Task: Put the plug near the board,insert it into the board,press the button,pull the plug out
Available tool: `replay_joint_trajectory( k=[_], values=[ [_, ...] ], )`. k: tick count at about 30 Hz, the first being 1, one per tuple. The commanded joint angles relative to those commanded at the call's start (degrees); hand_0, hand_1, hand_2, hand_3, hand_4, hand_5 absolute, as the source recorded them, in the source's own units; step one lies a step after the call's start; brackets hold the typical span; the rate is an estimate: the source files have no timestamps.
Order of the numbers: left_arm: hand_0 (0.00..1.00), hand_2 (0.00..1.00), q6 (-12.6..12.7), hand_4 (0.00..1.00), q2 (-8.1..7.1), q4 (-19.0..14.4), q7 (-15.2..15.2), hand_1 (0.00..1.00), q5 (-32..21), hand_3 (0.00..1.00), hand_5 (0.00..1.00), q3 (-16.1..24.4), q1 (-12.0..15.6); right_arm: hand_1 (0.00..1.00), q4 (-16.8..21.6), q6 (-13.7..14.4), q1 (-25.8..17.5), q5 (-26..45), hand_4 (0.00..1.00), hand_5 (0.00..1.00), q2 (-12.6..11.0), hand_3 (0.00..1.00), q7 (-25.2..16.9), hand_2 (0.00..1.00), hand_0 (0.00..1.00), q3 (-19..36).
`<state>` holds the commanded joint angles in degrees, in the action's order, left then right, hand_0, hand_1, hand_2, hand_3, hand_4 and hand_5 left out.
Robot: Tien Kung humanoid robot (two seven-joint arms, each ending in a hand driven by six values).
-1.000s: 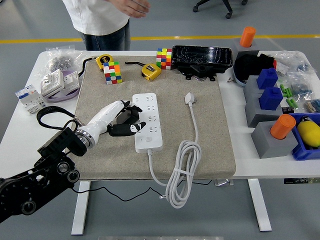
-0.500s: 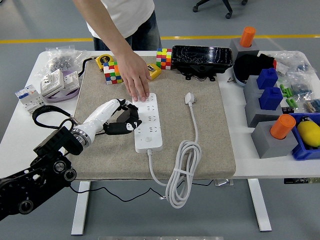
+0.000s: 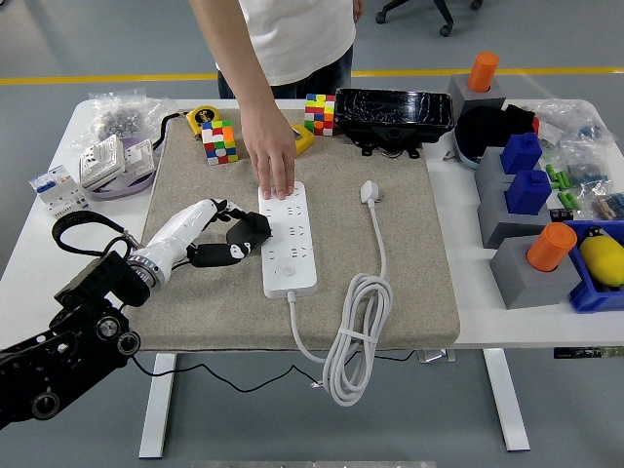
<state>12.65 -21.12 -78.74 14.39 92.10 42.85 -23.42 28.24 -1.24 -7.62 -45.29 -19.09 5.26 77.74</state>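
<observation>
The black plug is unplugged in the left hand at the left edge of the board (image 3: 287,237), light, rigid and smooth on a stiff springy cord, best gripped by its body sides; the left hand (image 3: 229,243), fingers holding the plug, rests beside the board.

Black plug beside board (image 3: 287,238)

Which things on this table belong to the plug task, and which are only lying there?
Belong to the job:
power strip
black plug with its cable
left hand, beside the strip
person's hand, resting on the strip's far end

Just lying about:
Rubik's cubes
tape measures
black tray
orange cylinders
blue blocks
</observation>
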Motion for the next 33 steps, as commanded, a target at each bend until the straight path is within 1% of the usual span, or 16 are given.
replay_joint_trajectory(
  k=[4,14,20,27,33],
  values=[
    [0.741,0.759,-0.1,0.733,0.23,-0.6,0.1,0.753,-0.3,0.666,0.395,-0.7,-0.6,0.677,-0.1,0.0,0.0,0.0,0.984,0.532,0.1,0.588,0.0,0.674,0.670,0.0],
    [0.739,0.758,-0.6,0.734,1.34,-0.5,0.3,0.753,-1.2,0.666,0.397,-3.3,-2.3,0.677,-0.1,0.0,0.0,0.1,0.984,0.531,0.1,0.588,0.0,0.675,0.670,0.0],
    [0.737,0.758,-0.6,0.734,1.88,-0.6,0.3,0.750,-1.1,0.664,0.398,-4.0,-3.7,0.677,-0.1,0.0,0.0,0.1,0.984,0.530,0.0,0.588,0.0,0.675,0.670,-0.1],
    [0.734,0.755,-1.1,0.737,2.45,-0.2,0.6,0.749,-1.0,0.663,0.401,-5.1,-5.2,0.677,-0.1,-0.1,0.0,0.2,0.984,0.530,0.0,0.588,0.0,0.674,0.672,-0.1],
    [0.734,0.751,-1.5,0.738,3.05,0.8,0.8,0.748,-1.1,0.661,0.402,-6.7,-6.5,0.677,-0.1,0.0,0.0,0.2,0.985,0.530,0.0,0.588,0.0,0.674,0.673,-0.1]
  ],
)
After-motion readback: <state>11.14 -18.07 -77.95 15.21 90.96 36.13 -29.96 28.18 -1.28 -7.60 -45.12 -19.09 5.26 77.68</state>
